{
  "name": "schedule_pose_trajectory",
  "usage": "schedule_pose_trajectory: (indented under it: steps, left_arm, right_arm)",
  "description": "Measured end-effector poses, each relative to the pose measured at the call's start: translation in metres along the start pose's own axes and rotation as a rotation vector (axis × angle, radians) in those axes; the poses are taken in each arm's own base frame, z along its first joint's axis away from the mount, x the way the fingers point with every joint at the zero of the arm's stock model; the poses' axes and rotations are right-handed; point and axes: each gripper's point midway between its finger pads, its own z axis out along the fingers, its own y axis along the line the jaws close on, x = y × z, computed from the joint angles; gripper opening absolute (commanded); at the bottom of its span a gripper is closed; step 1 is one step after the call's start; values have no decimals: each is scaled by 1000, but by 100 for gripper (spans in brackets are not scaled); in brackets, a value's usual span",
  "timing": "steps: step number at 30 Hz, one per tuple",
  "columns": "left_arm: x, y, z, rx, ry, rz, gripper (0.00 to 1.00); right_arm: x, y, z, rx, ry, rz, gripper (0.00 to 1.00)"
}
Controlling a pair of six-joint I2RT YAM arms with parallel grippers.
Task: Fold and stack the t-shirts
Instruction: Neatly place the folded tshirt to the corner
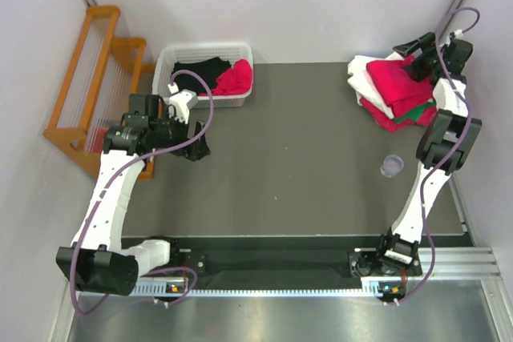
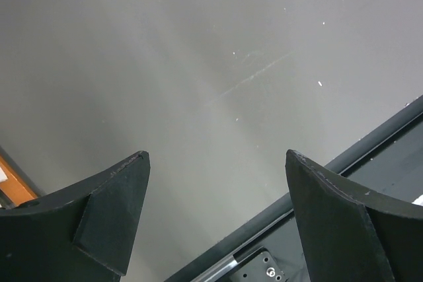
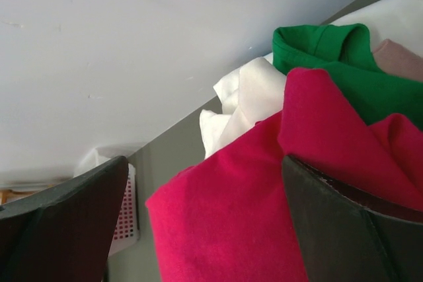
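A stack of folded t-shirts sits at the table's back right: a crimson one on top, a white one and a green one under it. My right gripper hovers over this stack, open. In the right wrist view its wide jaws straddle the crimson fold, with the white and green cloth behind. More t-shirts, one black and one red, lie in the basket. My left gripper is open over bare table in front of the basket, with nothing between its jaws.
The white lattice basket stands at the back left. A small clear cup sits on the table near the right arm. An orange wooden rack stands beyond the table's left edge. The wall runs close behind the stack.
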Motion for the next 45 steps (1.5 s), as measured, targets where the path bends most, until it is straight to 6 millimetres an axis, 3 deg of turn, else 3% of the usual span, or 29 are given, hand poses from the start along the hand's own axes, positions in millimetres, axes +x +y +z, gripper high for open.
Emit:
schedule_pose_trajectory:
  steps: [7,13,23,30,33,40,45]
  left_arm:
    - [2,-1,-1,5,5,-4,88]
    - [-1,-3,-4,6,-4,0,88]
    - [-3,-5,-8,4,-20,8,89]
    - [-3,-5,-8,4,-20,7,89]
    - [-3,-5,-9,3,-21,7,89]
    - [-2,-4,-9,1,-20,6,89]
    - [-3,-1,-9,-11,-21,3,89]
  right_arm:
    - [-5,-4,-6,-30,6,44,100]
    - [-11,5,-12,-74,13,115,100]
    - [-29,44,-23,-224,1,180,100]
    - [-28,63,-34,-320,4,200,100]
    - [-25,59,-33,-319,5,206,100]
    - [-10,27,-31,-271,20,237,100]
    - [-10,23,-31,-272,12,224,100]
